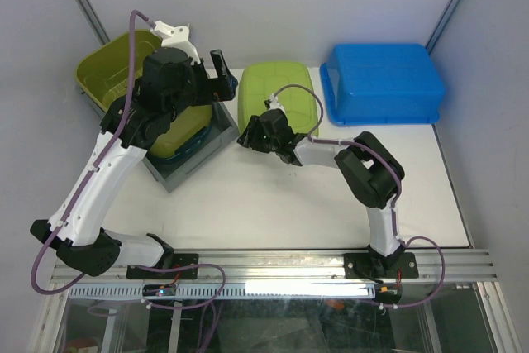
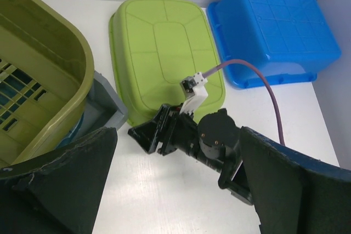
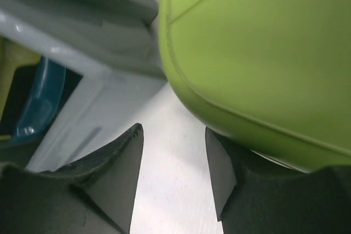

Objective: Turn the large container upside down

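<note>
At the lime container's (image 1: 277,93) near-left corner, the right gripper (image 1: 245,135) sits part open, gripping nothing. Above the grey bin (image 1: 186,167), the left gripper (image 1: 221,76) gapes wide, empty.

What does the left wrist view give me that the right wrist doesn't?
Only left wrist: the blue container, the olive basket, and the lime container whole, base up, with the right gripper at its near corner. Only right wrist: the close-up gap between its open fingers, one beside the lime rim. Both: the lime container and the grey bin.
</note>
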Robot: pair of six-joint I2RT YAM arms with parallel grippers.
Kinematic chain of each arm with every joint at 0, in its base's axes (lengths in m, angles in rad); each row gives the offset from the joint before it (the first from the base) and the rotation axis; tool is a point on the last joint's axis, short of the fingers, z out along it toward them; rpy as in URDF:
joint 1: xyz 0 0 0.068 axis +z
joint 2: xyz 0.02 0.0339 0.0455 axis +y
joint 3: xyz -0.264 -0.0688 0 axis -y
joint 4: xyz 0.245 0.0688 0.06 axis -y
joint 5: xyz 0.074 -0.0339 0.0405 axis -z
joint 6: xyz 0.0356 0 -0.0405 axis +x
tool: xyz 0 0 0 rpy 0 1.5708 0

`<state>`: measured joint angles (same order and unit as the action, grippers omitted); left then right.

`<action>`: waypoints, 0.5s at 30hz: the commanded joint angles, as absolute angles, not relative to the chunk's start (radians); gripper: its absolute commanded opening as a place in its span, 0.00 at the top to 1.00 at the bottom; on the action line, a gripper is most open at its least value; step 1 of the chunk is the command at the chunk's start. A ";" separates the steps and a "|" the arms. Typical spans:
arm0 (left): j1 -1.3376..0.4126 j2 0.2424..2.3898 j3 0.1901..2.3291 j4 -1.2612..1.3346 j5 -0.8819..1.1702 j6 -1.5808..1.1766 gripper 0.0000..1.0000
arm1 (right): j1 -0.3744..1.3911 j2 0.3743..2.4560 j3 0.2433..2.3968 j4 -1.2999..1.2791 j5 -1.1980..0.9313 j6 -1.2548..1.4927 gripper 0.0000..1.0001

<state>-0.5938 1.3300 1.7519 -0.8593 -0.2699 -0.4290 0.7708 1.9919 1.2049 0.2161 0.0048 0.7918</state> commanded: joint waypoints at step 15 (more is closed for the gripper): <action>-0.578 1.280 1.737 -0.870 -0.294 -0.428 0.01 | 0.662 2.058 1.431 0.094 0.102 0.772 0.41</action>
<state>-0.5873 1.3064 1.7344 -0.8886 -0.2829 -0.4305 0.6800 2.1128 1.4319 0.0990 0.0216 0.7841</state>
